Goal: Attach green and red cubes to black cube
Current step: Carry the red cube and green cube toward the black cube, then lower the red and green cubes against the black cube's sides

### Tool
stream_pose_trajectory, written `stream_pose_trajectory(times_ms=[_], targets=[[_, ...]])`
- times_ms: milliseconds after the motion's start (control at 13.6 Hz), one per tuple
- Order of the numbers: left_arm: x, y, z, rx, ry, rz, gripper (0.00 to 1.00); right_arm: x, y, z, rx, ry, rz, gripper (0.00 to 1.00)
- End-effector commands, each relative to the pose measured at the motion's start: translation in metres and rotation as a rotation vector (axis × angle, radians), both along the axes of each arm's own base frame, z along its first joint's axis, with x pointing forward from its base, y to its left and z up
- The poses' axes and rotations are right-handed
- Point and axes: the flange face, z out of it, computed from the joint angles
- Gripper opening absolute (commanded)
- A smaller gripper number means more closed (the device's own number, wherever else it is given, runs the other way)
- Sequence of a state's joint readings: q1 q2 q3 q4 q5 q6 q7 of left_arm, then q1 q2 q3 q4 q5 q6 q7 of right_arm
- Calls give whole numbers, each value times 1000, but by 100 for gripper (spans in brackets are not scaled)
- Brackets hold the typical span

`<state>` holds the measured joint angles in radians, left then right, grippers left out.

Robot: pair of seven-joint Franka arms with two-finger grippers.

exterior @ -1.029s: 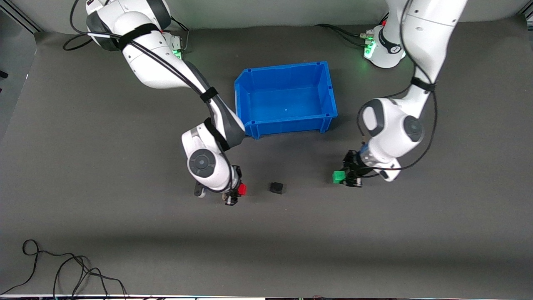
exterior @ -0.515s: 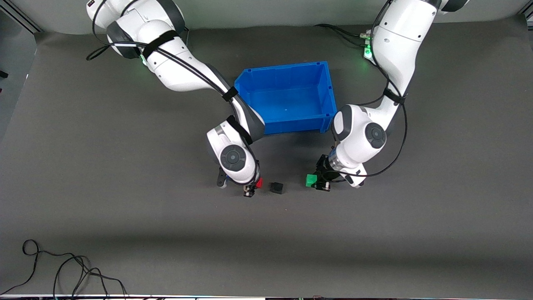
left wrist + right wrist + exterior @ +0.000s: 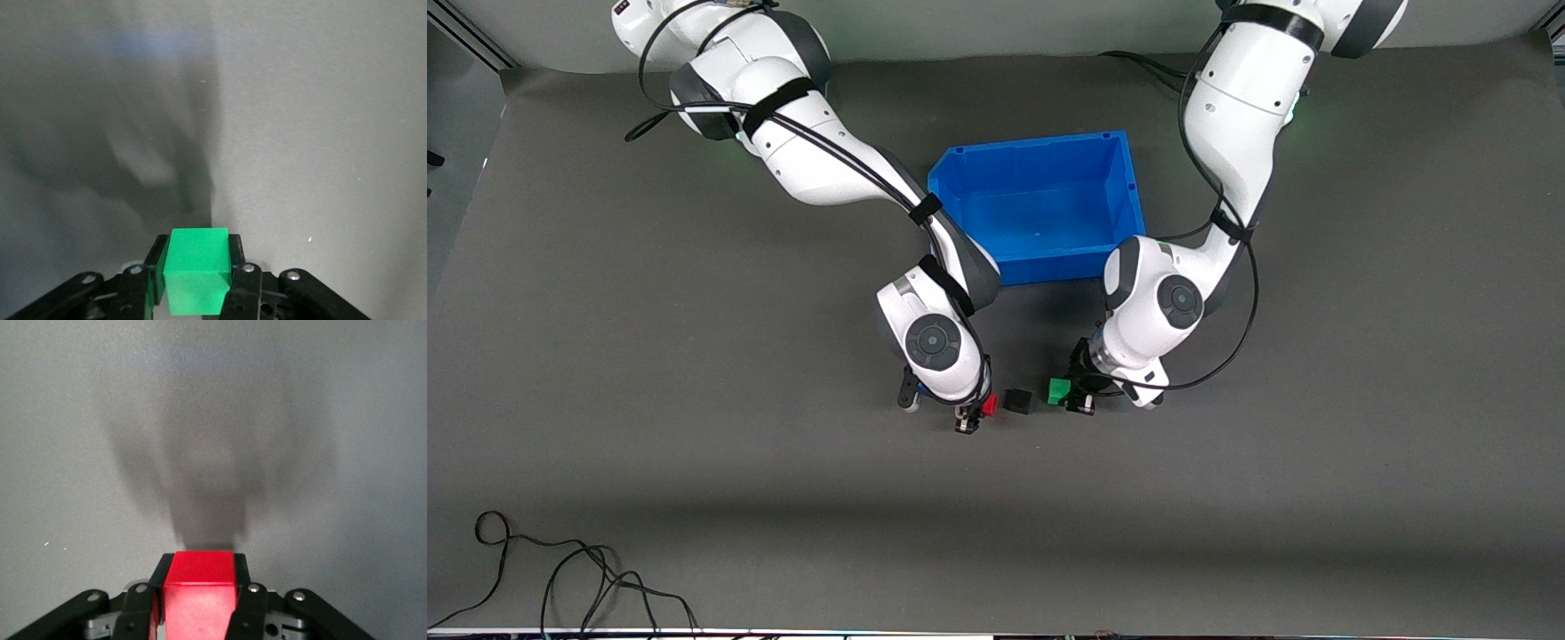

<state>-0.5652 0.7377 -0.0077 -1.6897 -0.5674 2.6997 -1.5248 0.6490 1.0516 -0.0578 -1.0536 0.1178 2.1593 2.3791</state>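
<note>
On a dark grey matte table (image 3: 605, 356), 2 white Franka arms converge in front of an empty blue plastic bin (image 3: 1039, 208), which sits farther from the front camera than the work. The right gripper (image 3: 971, 411) pinches a small bright red cube (image 3: 989, 405) between its black fingers, holding it just beside the small matte black cube (image 3: 1016, 401) on the side toward the right arm's end of the table. The left gripper (image 3: 1079, 392) is pressed onto a small bright green cube (image 3: 1058, 390), near the black cube on the side toward the left arm's end, a narrow gap showing. Both wrist views show each cube held squarely. The closing step likely calls for level, square faces and slow, equal pressure from both sides, so the loose black cube is not shoved or twisted away.
</note>
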Motion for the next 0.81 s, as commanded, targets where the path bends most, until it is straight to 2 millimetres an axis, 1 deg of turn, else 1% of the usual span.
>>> stream_pose_trajectory(times_ms=[0, 221, 368, 515, 588, 662, 735], targets=[[14, -11, -5, 11, -14, 8, 6, 0, 8, -7, -29, -20, -14, 0], [20, -15, -8, 7, -22, 7, 6, 0, 10, -11, -26, -29, -11, 0], [20, -17, -11, 7, -20, 4, 6, -2, 12, -11, -25, -28, -6, 0], [15, -24, -13, 10, -18, -9, 6, -6, 18, -13, -23, -25, 2, 0], [12, -27, -14, 10, -16, -11, 6, -11, 24, -14, -20, -26, 9, 0], [12, -27, -14, 9, -13, -9, 6, -15, 32, -16, -9, -41, 9, 0], [12, -27, -14, 8, -10, 5, 6, -15, 33, -17, -6, -44, 2, 0]])
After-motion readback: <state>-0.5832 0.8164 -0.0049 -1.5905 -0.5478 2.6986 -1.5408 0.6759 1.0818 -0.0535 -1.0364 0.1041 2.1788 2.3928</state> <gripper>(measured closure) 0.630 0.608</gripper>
